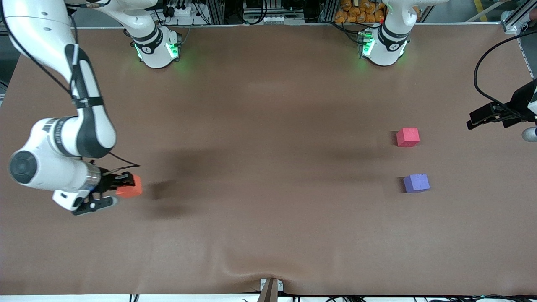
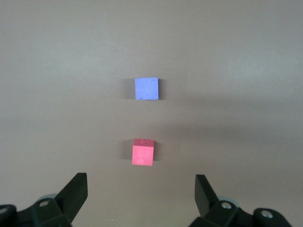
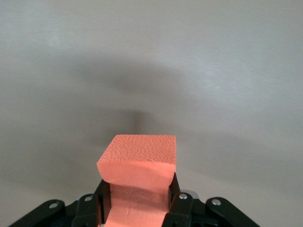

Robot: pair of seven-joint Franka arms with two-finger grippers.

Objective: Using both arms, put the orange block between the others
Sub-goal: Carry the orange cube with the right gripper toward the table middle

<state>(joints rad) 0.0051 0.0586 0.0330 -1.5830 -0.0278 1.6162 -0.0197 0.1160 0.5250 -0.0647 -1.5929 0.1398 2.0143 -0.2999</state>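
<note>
Right gripper (image 1: 121, 188) pinches the orange block (image 1: 130, 187) near the table's (image 1: 268, 235) right-arm edge.
Left gripper (image 2: 141, 198), wide open and half cut off, hangs over the pinkish-red cube (image 1: 407, 137).

Orange block (image 1: 130, 188), pinkish-red cube (image 1: 407, 137), blue-purple cube (image 1: 416, 183), plain brown table (image 1: 268, 235)

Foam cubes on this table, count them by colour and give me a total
Orange block: 1, held in the right gripper
Pinkish-red cube: 1
Blue-purple cube: 1
Total: 3
</note>
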